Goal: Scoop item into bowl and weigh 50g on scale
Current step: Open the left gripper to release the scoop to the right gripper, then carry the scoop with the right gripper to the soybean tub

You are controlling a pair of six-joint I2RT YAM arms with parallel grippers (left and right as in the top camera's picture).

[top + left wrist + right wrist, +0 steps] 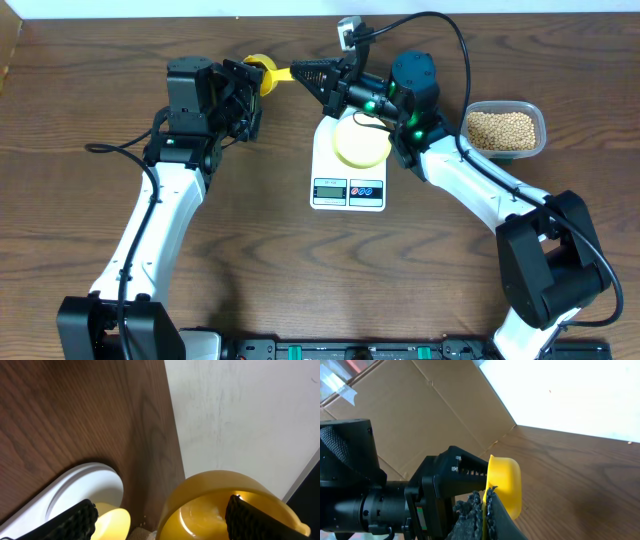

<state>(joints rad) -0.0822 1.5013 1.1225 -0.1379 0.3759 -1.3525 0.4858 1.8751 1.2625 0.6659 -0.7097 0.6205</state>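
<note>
A dark wooden surface (250,250) carries everything. A white wall (240,410) stands behind it. The right wrist camera shows the brown cardboard (420,420) at one side. The white scale (348,192) lies in the middle, with the pale bowl (360,148) on its platform. The beans (503,128) fill a clear container (541,112) to its right. The right pincer (484,510) is clenched on a yellow scoop (505,480) by the handle. The left pincer (160,522) is released, with the scoop's head between its fingers.

Pale-yellow bowl (361,146) sitting on the white scale (347,188) mid-table, right gripper (299,73) pinching the yellow scoop (264,73) by its handle, left gripper (246,95) hovering beside the scoop's cup, beans (503,128) lying in a clear container (541,131) at right.
</note>
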